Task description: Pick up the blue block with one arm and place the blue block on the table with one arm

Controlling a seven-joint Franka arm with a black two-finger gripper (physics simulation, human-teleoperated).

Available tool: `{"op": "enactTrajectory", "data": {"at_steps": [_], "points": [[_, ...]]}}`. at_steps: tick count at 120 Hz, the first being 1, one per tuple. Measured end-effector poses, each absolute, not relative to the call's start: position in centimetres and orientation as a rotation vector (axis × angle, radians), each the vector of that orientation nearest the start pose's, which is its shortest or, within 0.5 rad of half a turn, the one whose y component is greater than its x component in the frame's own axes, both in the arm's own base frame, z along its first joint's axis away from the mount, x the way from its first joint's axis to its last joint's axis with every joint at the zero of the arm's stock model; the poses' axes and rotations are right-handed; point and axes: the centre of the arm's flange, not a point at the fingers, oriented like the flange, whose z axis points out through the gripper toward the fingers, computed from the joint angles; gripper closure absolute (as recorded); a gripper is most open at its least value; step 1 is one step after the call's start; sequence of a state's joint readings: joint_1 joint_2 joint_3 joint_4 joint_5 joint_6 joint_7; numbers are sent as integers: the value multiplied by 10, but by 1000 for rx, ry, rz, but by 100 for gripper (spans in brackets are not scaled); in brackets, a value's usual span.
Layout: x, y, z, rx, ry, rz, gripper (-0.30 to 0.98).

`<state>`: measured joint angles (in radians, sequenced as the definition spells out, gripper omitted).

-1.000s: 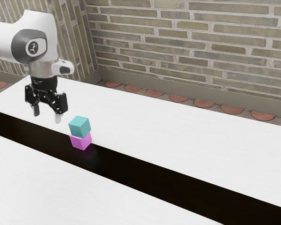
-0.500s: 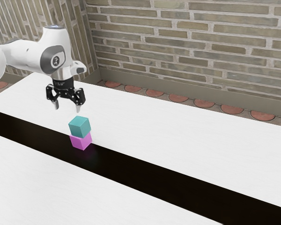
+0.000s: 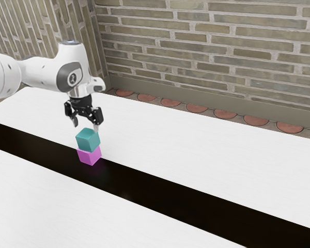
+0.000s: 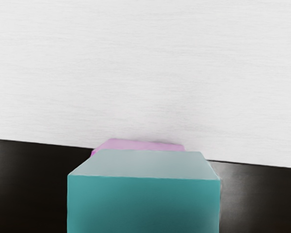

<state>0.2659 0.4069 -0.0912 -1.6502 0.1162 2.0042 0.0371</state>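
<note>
Atop the pink block point(image 3: 89, 155) on the table point(image 3: 196, 155), the blue block point(image 3: 88, 140) sits just below the gripper point(image 3: 86, 125), jaws apart w/ nothing between, so next move prob. req's short vert. descent.

tool point(image 3: 86, 126) | shifted toward the exterior view's right | now closer to the blue block point(image 3: 87, 141)

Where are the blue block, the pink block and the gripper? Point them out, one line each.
Blue block point(image 3: 86, 142): exterior view, on a side face, below its top edge.
Pink block point(image 3: 88, 156): exterior view, on a side face.
Gripper point(image 3: 86, 127): exterior view, midway between its fingertips.
</note>
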Motion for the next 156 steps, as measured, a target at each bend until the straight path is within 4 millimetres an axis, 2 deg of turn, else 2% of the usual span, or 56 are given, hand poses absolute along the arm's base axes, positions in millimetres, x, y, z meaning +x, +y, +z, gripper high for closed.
{"op": "enactTrajectory", "data": {"at_steps": [79,113,143,156], "points": [[654,135,319,-3110,-32,145,1],[655,134,318,-3111,-7,131,24],[656,133,320,-3109,10,124,28],[657,128,328,-3107,25,104,28]]}}
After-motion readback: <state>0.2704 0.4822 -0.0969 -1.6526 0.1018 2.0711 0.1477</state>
